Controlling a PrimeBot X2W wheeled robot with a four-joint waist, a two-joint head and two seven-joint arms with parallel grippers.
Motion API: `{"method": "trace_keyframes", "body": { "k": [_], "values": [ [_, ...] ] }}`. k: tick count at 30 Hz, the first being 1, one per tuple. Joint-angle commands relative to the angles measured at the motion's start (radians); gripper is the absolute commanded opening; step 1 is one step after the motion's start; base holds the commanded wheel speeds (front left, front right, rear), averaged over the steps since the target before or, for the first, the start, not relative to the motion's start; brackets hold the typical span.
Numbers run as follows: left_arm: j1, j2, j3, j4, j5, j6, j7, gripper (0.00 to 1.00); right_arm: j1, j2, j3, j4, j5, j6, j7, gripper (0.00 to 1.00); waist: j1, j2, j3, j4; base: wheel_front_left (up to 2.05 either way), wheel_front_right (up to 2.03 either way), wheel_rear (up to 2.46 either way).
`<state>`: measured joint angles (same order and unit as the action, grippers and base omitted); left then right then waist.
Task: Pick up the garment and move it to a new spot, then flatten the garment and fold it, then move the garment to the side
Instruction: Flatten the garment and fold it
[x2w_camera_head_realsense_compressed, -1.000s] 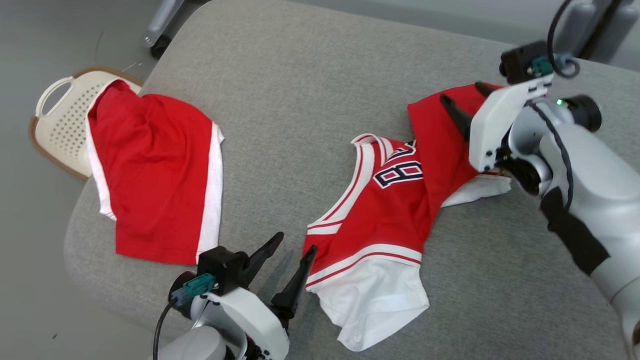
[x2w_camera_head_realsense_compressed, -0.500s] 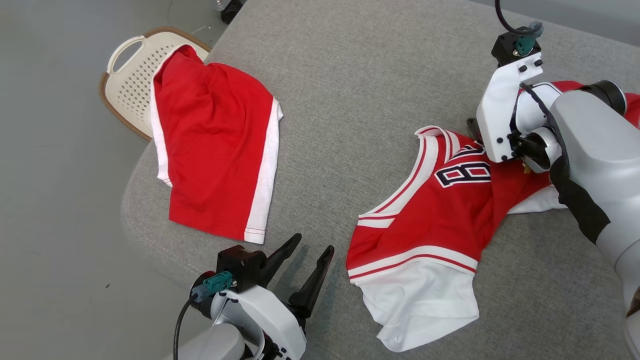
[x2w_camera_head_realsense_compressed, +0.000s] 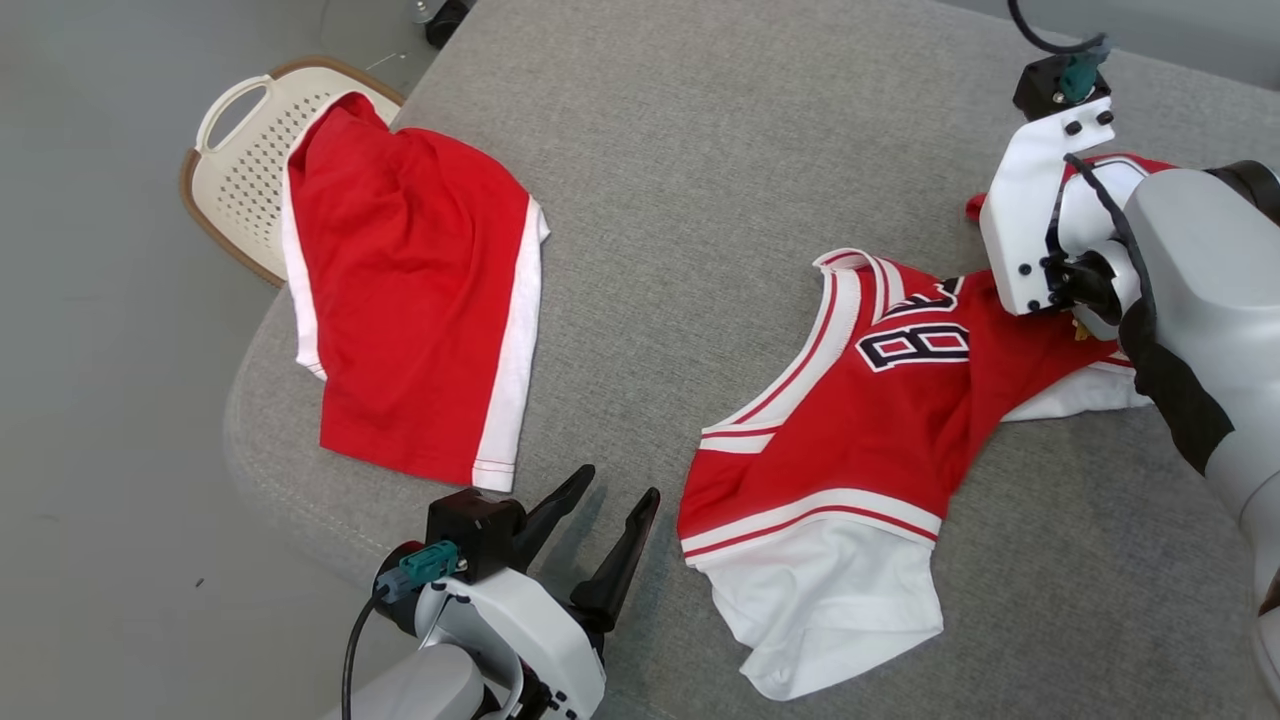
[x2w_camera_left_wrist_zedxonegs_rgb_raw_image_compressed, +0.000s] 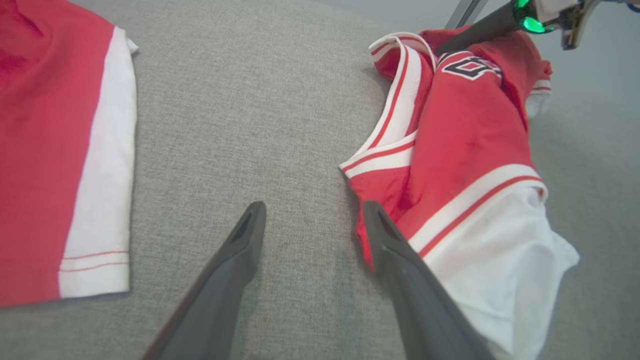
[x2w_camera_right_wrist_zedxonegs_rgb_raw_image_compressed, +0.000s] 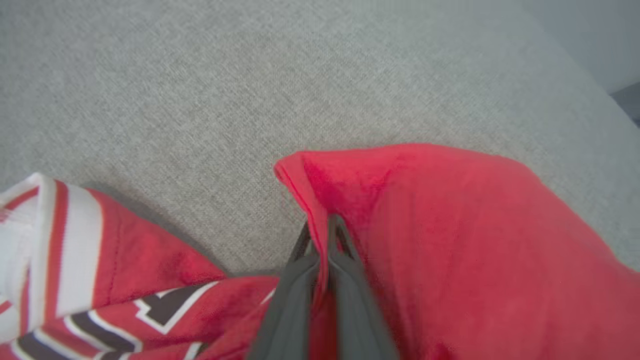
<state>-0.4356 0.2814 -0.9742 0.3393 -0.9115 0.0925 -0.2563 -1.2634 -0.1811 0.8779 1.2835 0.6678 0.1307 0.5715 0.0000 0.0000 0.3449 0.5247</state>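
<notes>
The garment, a red jersey (x2w_camera_head_realsense_compressed: 860, 400) with white trim, dark lettering and a white lining, lies crumpled on the grey cushion (x2w_camera_head_realsense_compressed: 680, 150) at the right. My right gripper (x2w_camera_right_wrist_zedxonegs_rgb_raw_image_compressed: 322, 225) is shut on a folded red edge at the jersey's far end, with cloth pinched between the fingers. In the head view its white wrist mount (x2w_camera_head_realsense_compressed: 1040, 220) hides those fingers. My left gripper (x2w_camera_head_realsense_compressed: 600, 510) stands open near the cushion's front edge, just left of the jersey's hem (x2w_camera_left_wrist_zedxonegs_rgb_raw_image_compressed: 465, 135). Nothing is between its fingers (x2w_camera_left_wrist_zedxonegs_rgb_raw_image_compressed: 250, 235).
Red shorts (x2w_camera_head_realsense_compressed: 410, 310) with white side stripes lie spread at the cushion's left, partly draped over a cream perforated basket (x2w_camera_head_realsense_compressed: 240, 130) on the floor. Bare grey cushion separates the shorts and the jersey. The cushion's rounded front left corner (x2w_camera_head_realsense_compressed: 260, 420) drops to the floor.
My right gripper came down onto the jersey's far red edge and shut on it. The head camera shifted, so the whole picture moved. The left gripper stayed open in place.
</notes>
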Motion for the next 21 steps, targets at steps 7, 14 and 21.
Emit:
{"method": "trace_keyframes", "body": {
  "k": [7,14,21],
  "values": [
    [0.002,0.025,0.008,0.002,0.009,0.008,-0.002,1.00,0.021,0.005,-0.072,0.005,-0.022,0.000,-0.219,0.00,0.0000,0.0000,-0.037,-0.068,0.00,0.00,0.00],
    [0.017,0.082,0.019,-0.033,0.015,0.039,0.011,1.00,0.090,0.047,-0.136,-0.029,0.030,0.000,-0.458,0.00,0.0000,0.0000,-0.089,-0.186,0.00,0.00,0.00],
    [0.044,0.142,0.020,-0.088,0.010,0.074,0.042,1.00,0.264,0.066,-0.186,-0.137,0.126,0.000,-0.641,0.00,0.0000,0.0000,-0.154,-0.311,0.00,0.00,0.00]
  ]
}}
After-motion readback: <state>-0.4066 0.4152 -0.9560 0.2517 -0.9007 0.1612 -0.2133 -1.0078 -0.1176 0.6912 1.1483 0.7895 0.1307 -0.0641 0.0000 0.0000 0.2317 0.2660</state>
